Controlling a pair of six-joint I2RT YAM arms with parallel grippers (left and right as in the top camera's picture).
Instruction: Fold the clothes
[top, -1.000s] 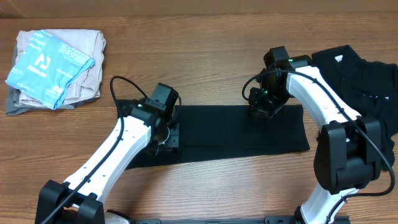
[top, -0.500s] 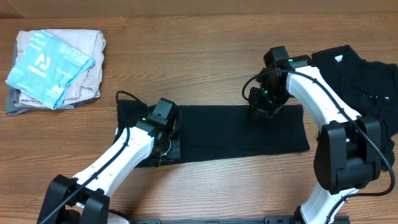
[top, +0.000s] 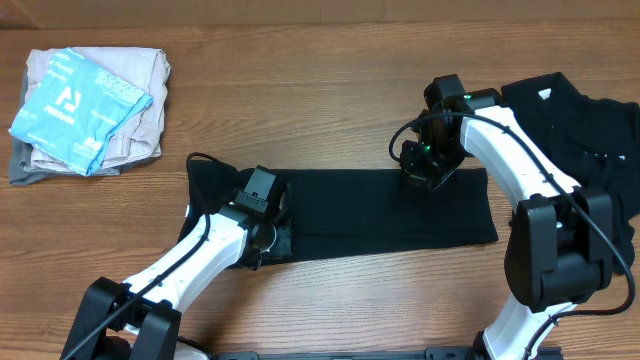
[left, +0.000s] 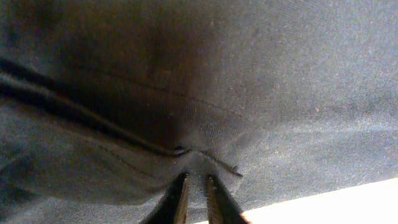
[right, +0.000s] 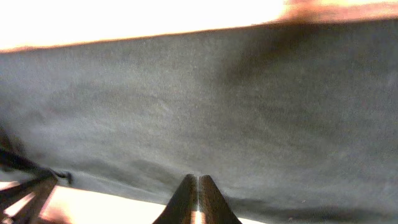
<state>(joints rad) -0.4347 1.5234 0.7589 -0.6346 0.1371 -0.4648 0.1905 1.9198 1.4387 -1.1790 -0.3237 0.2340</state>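
A black garment lies as a long flat strip across the middle of the table. My left gripper is down on its left part, shut on a small pucker of the fabric; the fingertips pinch a fold. My right gripper sits at the strip's far edge near its right end. Its fingers are shut at the edge of the black cloth. More black clothes lie in a loose heap at the far right, one with a small white label.
A stack of folded light clothes with a blue printed one on top sits at the far left corner. The wooden table shows between the stack and the heap. The near edge runs well below the strip.
My left gripper has lowered onto the cloth, uncovering the strip's left end. The right gripper and the rest of the strip have not moved.
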